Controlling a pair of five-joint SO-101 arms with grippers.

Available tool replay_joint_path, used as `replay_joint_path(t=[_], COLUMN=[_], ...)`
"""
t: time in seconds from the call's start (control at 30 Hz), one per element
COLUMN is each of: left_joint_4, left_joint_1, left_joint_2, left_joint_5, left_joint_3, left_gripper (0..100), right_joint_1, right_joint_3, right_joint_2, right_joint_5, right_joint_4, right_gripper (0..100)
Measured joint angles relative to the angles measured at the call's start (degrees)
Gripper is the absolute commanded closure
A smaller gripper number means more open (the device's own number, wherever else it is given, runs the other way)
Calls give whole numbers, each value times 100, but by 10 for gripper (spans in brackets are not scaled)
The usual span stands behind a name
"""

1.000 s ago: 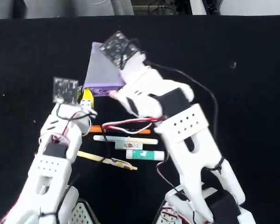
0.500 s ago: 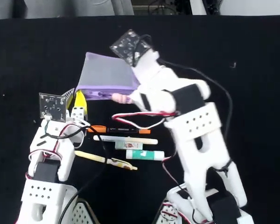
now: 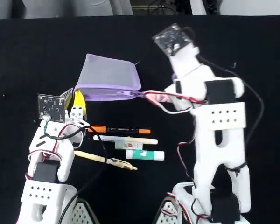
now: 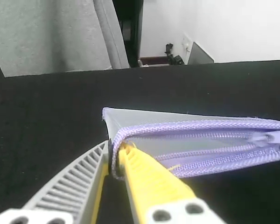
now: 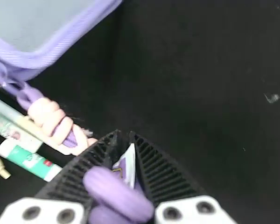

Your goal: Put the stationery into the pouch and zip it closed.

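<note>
The purple pouch (image 3: 107, 74) is held up above the table, stretched between both arms. My left gripper (image 3: 77, 99) is shut on the pouch's left corner; the left wrist view shows its yellow and grey fingers (image 4: 113, 156) pinching the zipper end of the pouch (image 4: 191, 135). My right gripper (image 3: 153, 96) is at the pouch's right end, shut on the zipper pull's purple tag (image 5: 125, 163). A pink charm (image 5: 49, 116) hangs on that pull. An orange pen (image 3: 119, 130), a white pen (image 3: 126, 139), a glue stick (image 3: 144, 154) and a pale pencil (image 3: 105, 159) lie in front of the pouch.
The black table (image 3: 252, 56) has free room at the right and far back. The right arm's white body (image 3: 219, 126) stands beside the row of stationery, and the left arm (image 3: 51, 154) stands on its other side.
The right arm has swung to the right, drawing the zipper pull to the pouch's right end. The pouch has stretched out flatter. The left arm drew back earlier and has since kept still.
</note>
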Motion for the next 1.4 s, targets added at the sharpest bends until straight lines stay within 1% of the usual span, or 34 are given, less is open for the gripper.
replay_joint_path(t=[0.13,0.27,0.7,0.77,0.87,0.97,1.03,1.23,1.4], left_joint_4=[0,0,0,0,0,0,0,0,0], left_joint_1=[-62,-105,-105,-105,-88,-62,-62,-70,-70], left_joint_2=[0,0,0,0,0,0,0,0,-35], left_joint_5=[0,0,0,0,0,0,0,0,0], left_joint_3=[0,0,0,0,0,0,0,0,0], left_gripper=[972,972,972,972,972,972,972,972,972], right_joint_1=[404,659,721,721,695,431,114,-1046,-1820], right_joint_3=[0,0,0,0,0,0,0,0,0], right_joint_2=[0,0,0,0,0,0,0,0,0], right_joint_5=[0,0,35,35,35,35,44,44,44], right_joint_4=[-167,-220,-273,-273,-273,-220,-176,-176,-176], right_gripper=[988,988,981,933,811,708,676,673,673])
